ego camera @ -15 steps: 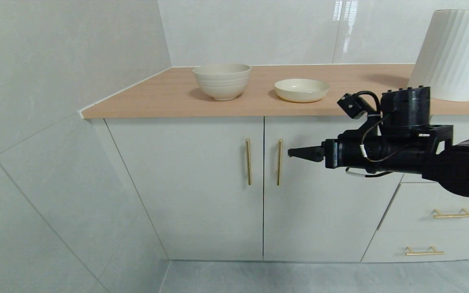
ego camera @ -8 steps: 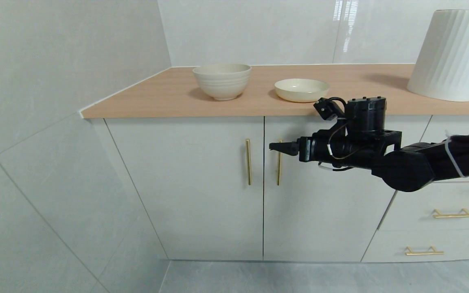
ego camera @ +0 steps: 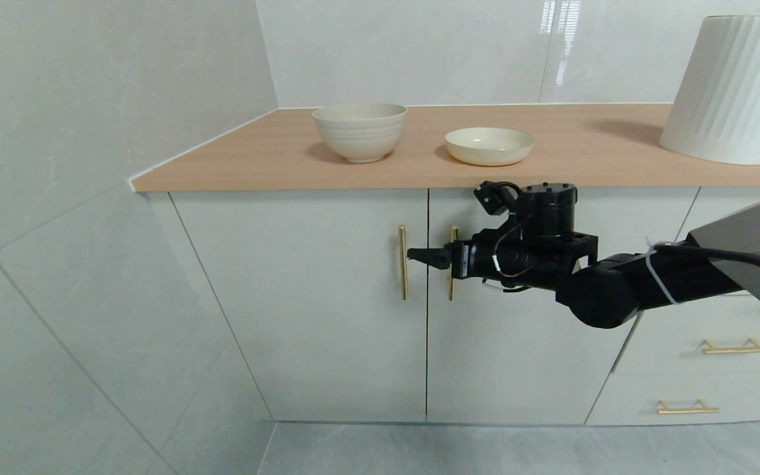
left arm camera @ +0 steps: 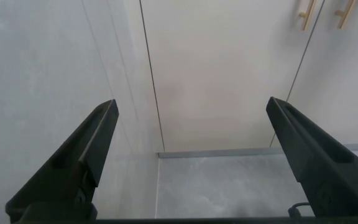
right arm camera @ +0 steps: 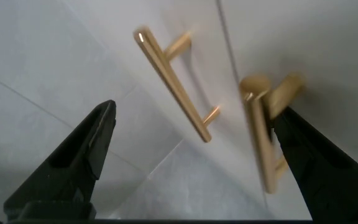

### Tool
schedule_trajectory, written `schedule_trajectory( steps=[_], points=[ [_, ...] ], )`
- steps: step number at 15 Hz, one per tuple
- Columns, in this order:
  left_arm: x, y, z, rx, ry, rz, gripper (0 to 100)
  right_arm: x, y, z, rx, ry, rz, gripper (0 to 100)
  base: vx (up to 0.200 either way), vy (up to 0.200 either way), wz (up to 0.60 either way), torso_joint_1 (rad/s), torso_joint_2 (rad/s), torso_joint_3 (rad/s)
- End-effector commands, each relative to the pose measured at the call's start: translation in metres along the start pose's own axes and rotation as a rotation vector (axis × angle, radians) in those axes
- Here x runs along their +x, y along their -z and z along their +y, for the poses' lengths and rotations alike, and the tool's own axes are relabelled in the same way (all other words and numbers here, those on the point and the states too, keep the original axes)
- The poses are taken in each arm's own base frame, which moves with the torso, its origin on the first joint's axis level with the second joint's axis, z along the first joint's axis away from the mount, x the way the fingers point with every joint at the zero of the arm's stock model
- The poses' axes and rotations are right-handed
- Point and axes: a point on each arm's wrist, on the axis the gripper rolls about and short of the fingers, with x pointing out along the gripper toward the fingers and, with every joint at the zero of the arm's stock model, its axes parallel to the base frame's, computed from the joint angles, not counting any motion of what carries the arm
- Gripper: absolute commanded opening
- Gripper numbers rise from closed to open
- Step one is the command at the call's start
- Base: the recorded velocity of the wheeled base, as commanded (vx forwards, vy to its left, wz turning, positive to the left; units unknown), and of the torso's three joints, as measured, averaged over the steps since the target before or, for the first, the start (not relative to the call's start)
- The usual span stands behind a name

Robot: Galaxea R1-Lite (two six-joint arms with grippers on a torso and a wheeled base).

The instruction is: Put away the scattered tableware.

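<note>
A deep cream bowl (ego camera: pixel 360 130) and a shallow cream dish (ego camera: pixel 489 145) stand on the wooden countertop (ego camera: pixel 274 158). Below it are two closed cabinet doors with vertical gold handles, the left handle (ego camera: pixel 402 262) (right arm camera: pixel 173 87) and the right handle (ego camera: pixel 451 290) (right arm camera: pixel 260 134). My right gripper (ego camera: pixel 419 255) (right arm camera: pixel 194 112) is held level in front of the doors, open, its tip just right of the left handle. The left handle lies between its fingers in the right wrist view. My left gripper (left arm camera: pixel 191 107) is open and empty, low before the left door.
A tall white ribbed container (ego camera: pixel 729 86) stands at the counter's right end. Drawers with gold pulls (ego camera: pixel 738 346) (ego camera: pixel 687 408) sit right of the doors. A tiled wall (ego camera: pixel 90 198) closes the left side. Grey floor (ego camera: pixel 485 448) lies below.
My right arm has moved left and slightly down, from right of the right handle to a spot beside the left handle. The bowl and dish have not moved.
</note>
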Motion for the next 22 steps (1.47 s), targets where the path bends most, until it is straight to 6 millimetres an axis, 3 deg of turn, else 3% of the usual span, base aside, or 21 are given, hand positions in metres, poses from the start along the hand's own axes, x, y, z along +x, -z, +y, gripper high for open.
schedule_trajectory(
  steps=[1, 9, 18, 22],
  points=[
    [0.0, 0.0, 0.0, 0.002, -0.001, 0.0, 100, 0.006, 0.008, 0.0, 0.014, -0.005, 0.021, 100, 0.0, 0.0, 0.0, 0.0, 0.0, 0.0],
    [0.0, 0.0, 0.0, 0.0, -0.001, 0.0, 100, -0.011, 0.009, 0.018, 0.025, -0.076, -0.01, 100, 0.0, 0.0, 0.0, 0.0, 0.0, 0.0],
    [0.0, 0.0, 0.0, 0.002, -0.001, 0.0, 100, -0.061, 0.017, 0.051, 0.029, -0.182, 0.051, 100, 0.0, 0.0, 0.0, 0.0, 0.0, 0.0],
    [0.0, 0.0, 0.0, 0.031, 0.003, 0.0, 100, -0.086, 0.031, 0.062, 0.045, -0.187, 0.101, 100, 0.0, 0.0, 0.0, 0.0, 0.0, 0.0]
  ],
)
